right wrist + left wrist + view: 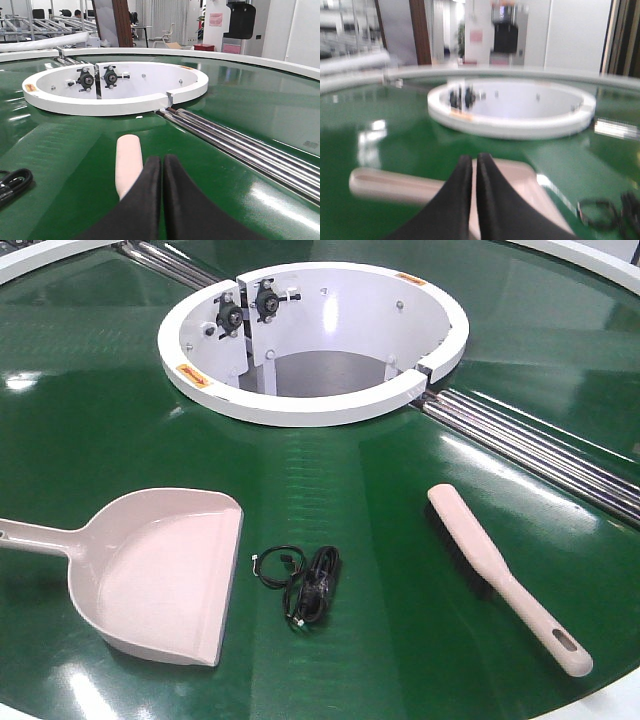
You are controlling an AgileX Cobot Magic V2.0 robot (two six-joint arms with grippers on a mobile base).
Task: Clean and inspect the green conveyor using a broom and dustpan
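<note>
both claws (471, 159) (162, 159) closed, empty

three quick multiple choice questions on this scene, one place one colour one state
1. What lies between the dustpan and the broom?
A. a coiled black cable
B. a sponge
C. nothing
2. What colour is the conveyor?
A. grey
B. dark green
C. blue
3. How is the right gripper?
A. wide open
B. shut on the broom
C. shut, empty
Answers: 1 A, the cable sits on the belt between them. 2 B, glossy green surrounds the white ring. 3 C, its fingers meet, the broom lying untouched beyond them.
</note>
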